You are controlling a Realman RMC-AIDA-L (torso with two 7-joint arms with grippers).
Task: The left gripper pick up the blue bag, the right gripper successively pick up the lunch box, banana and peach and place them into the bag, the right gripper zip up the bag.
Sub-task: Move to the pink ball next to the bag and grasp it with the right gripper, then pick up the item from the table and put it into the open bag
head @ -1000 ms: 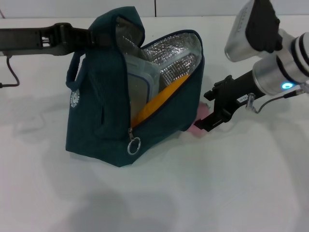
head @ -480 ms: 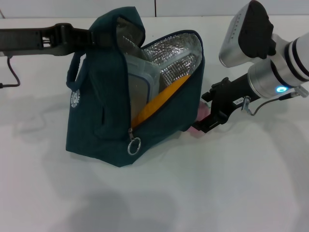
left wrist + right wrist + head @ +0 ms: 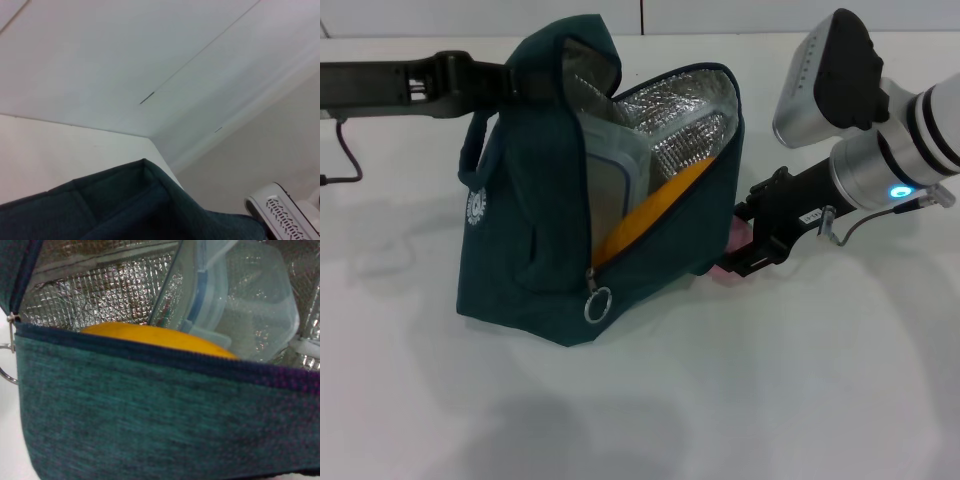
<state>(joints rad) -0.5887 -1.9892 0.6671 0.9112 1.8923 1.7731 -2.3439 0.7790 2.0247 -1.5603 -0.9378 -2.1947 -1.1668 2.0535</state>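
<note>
- Blue bag (image 3: pixel 535 240) stands open on the white table (image 3: pixel 770 380), with the lunch box (image 3: pixel 615 180) and banana (image 3: pixel 655 205) inside against the foil lining.
- Peach (image 3: pixel 732 245) lies at the bag's 3 o'clock side, touching it.
- Right gripper (image 3: pixel 748 243) brackets the peach; whether it is clenched cannot be told.
- Left gripper (image 3: pixel 510 78) grasps the bag's top at 11 o'clock.

lunch box (image 3: pixel 615 170), banana (image 3: pixel 655 205) in bag (image 3: pixel 535 270)
</note>
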